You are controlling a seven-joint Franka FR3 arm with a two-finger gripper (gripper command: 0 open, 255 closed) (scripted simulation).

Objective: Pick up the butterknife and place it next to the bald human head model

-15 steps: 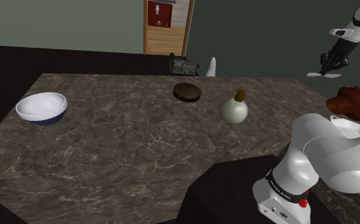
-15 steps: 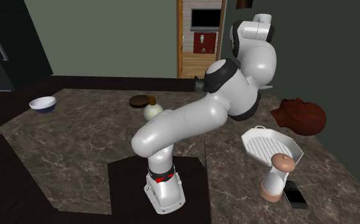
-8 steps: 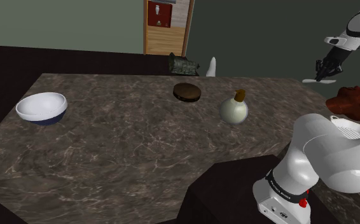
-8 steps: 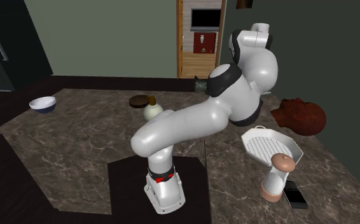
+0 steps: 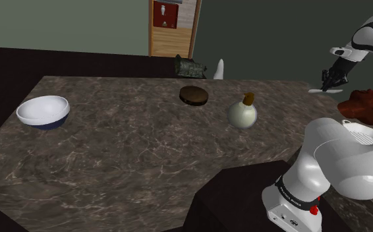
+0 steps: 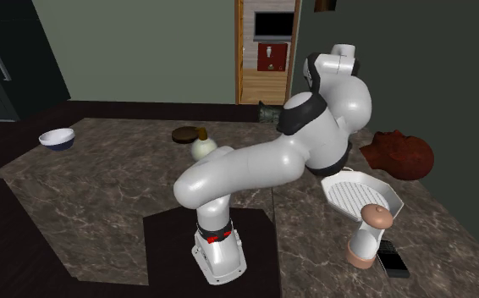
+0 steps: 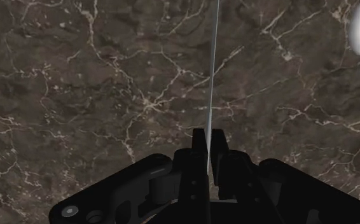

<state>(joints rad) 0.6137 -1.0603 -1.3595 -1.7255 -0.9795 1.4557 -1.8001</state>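
My black gripper (image 5: 328, 84) hangs above the dark marble countertop (image 5: 145, 145) at the shoulder view's far right, shut on the butterknife (image 5: 323, 89), a thin pale blade lying roughly level. In the wrist view the butterknife (image 7: 212, 76) shows edge-on as a thin pale line running out from between the closed fingers (image 7: 200, 144) over the marble. The bald head model (image 5: 367, 105) is dark red and lies on the counter just to the right of and below the gripper; it also appears at the second exterior view's right (image 6: 400, 154).
A white bowl (image 5: 43, 111) sits at the shoulder view's left, a dark round disc (image 5: 194, 95) and a corked round flask (image 5: 242, 113) in the middle. A white ribbed dish (image 6: 358, 193), a tan grinder (image 6: 370, 235) and a black slab (image 6: 392, 258) lie near the head model.
The gripper has carried the butterknife downward and slightly toward the shoulder view's left, closer to the countertop beside the head model. The arm's upper joints have lowered too.
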